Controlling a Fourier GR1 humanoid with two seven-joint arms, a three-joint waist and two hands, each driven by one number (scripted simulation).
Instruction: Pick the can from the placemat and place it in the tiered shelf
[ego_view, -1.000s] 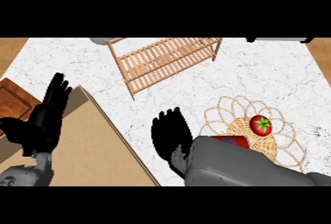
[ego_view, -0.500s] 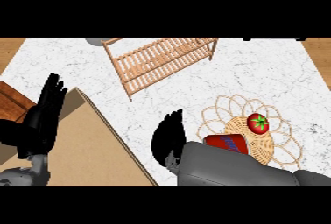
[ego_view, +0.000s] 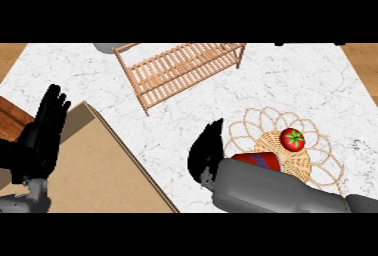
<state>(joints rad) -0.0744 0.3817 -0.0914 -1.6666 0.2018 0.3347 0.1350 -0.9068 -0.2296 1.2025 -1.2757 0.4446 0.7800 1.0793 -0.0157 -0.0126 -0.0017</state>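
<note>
Gotta curl the straight fingers (ego_view: 211, 135) of the right hand (ego_view: 204, 160) round the can (ego_view: 257, 160) — square on, clear of the tomato (ego_view: 292, 140).

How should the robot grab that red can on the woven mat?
Probably round the curved side of the red can, coming from its left, where the right hand is. The tomato crowds the can's upper right, and the forearm hides its lower part.
</note>
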